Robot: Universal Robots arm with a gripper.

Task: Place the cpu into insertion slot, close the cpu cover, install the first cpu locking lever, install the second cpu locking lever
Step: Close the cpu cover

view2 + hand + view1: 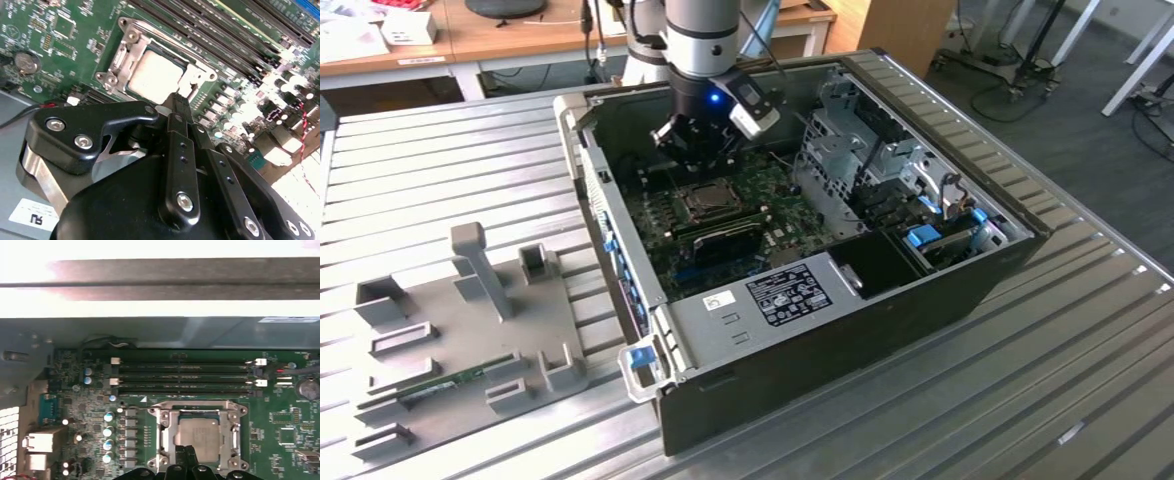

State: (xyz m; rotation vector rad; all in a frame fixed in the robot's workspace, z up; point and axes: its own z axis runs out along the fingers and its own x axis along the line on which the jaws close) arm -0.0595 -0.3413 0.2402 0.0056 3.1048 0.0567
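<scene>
The cpu (200,437) lies flat in the insertion slot (200,414) of the green motherboard, its silver top (155,77) showing. The cpu cover (165,432) lies down around it as a silver frame (120,57). My gripper (179,100) hangs just above the socket's edge, its black fingers shut together with nothing between them. In the first wrist view the gripper (187,454) overlaps the cpu's near edge. In the exterior view my gripper (704,168) is inside the open case, right over the socket (707,200). I cannot tell how the locking levers stand.
Long dark memory sticks (185,375) run beside the socket. The case wall (594,180) and a drive cage (854,150) hem in the board. A grey fixture plate (467,330) with holders lies on the slatted table at the exterior view's left.
</scene>
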